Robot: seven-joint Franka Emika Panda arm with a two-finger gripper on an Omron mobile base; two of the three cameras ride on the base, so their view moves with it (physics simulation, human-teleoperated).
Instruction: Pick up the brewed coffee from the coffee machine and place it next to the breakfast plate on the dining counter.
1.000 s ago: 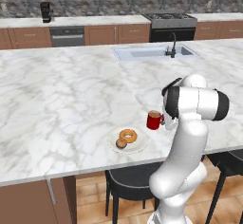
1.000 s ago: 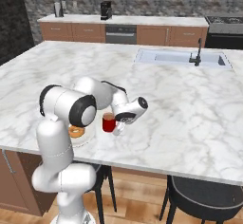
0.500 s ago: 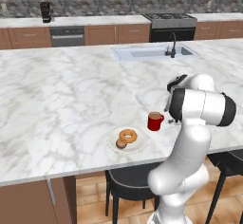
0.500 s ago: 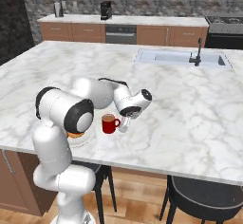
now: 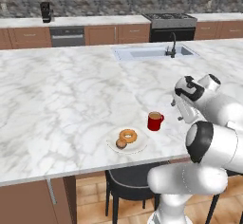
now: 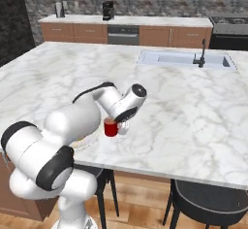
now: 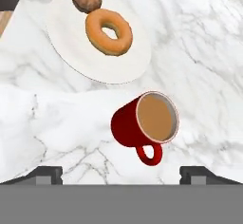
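From the left base view, the red mug (image 5: 154,121) stands upright on the big dining counter (image 5: 57,99). It is just to the right of the breakfast plate (image 5: 127,140), close but not touching. The plate holds a ring doughnut (image 5: 127,135) and a small brown pastry (image 5: 121,143). The gripper (image 5: 179,108) is to the right of the mug, with a gap between them. Nothing is in it. Far back on the left, the coffee machine (image 5: 46,12) sits on the other worktop (image 5: 71,21).

From the right base view, the mug (image 6: 111,126) is near the front edge of the counter (image 6: 203,111). The arm bends over it, and the hand is right next to the mug. I cannot tell from here how wide the fingers are. The coffee machine (image 6: 108,10) is far away at the back.

From the hand view, the camera looks down at the mug (image 7: 144,123). It is full of light brown coffee, with its handle toward the camera. The two dark fingertips (image 7: 45,173) stand wide open, one on each side, and touch nothing. The plate (image 7: 97,42) lies just past the mug.

I think the putting-down step is done, because the mug sits free beside the plate. The next move looks easy: pull the hand up and away. It should go straight, so a finger does not bump the handle and spill the coffee.
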